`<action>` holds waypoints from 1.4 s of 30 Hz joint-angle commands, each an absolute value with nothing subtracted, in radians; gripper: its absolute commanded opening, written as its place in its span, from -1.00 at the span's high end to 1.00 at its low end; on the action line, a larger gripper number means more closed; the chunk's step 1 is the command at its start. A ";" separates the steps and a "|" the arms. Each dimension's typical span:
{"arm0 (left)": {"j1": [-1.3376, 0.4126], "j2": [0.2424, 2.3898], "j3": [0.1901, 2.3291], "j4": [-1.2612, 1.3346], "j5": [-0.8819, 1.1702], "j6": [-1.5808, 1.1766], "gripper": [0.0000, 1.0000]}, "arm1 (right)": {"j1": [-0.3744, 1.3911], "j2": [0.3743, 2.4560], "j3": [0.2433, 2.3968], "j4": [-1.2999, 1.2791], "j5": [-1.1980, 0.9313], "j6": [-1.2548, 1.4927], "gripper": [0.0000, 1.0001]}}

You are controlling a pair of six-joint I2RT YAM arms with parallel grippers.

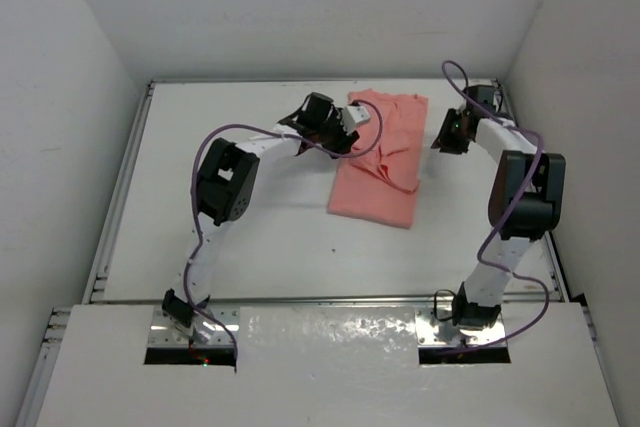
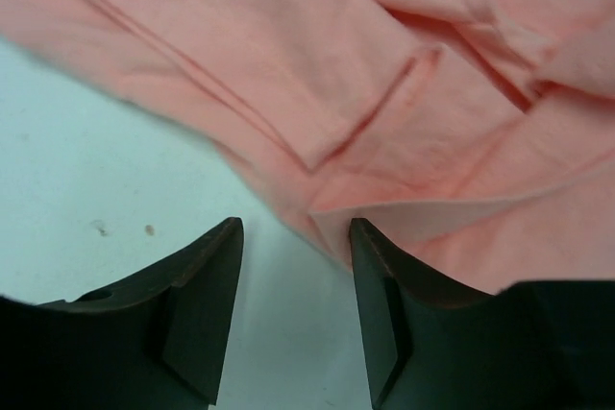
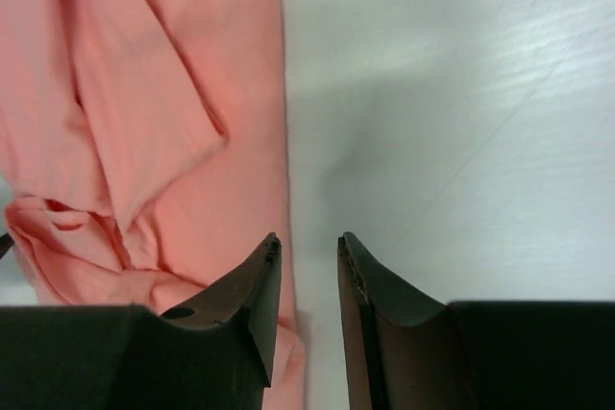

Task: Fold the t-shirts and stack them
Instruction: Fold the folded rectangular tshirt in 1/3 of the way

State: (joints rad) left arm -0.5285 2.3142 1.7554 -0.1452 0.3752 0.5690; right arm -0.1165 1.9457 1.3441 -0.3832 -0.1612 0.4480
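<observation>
1. Edges pinched evenly on both sides would probably keep the fold square. From above, the t-shirt [image 1: 380, 157] lies half-folded at the table's [image 1: 250, 237] far middle. Both arms reach out bent, the left gripper [image 1: 350, 127] and right gripper [image 1: 447, 134] flanking its far end.
2. Left wrist: jaws apart, low at the cloth's edge, holding nothing.
3. Right wrist: jaws narrowly apart astride the t-shirt's edge; seemingly no grip, though it is hard to tell.

Rumpled salmon t-shirt [image 1: 385, 167] on white table [image 1: 260, 242], left gripper [image 1: 352, 129] and right gripper [image 1: 445, 137] flanking
</observation>
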 commanded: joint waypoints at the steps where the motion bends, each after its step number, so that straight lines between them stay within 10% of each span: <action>1: -0.500 2.312 1.848 -0.092 0.325 0.401 0.02 | -0.112 1.855 1.382 -0.404 -0.124 0.338 0.43; 13: -0.480 2.204 1.803 -0.176 0.436 0.295 -0.06 | 0.201 1.571 0.985 -0.203 -0.230 0.276 0.99; 42: -0.449 2.105 1.580 -0.209 0.387 0.227 -0.02 | 0.281 1.922 1.219 -0.213 -0.089 0.226 1.00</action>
State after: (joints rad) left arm -0.4580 2.1689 1.5574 -0.2291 0.3817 0.2302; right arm 0.2821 1.9099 1.1149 -0.2066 -0.1833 0.2668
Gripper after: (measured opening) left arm 0.509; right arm 0.001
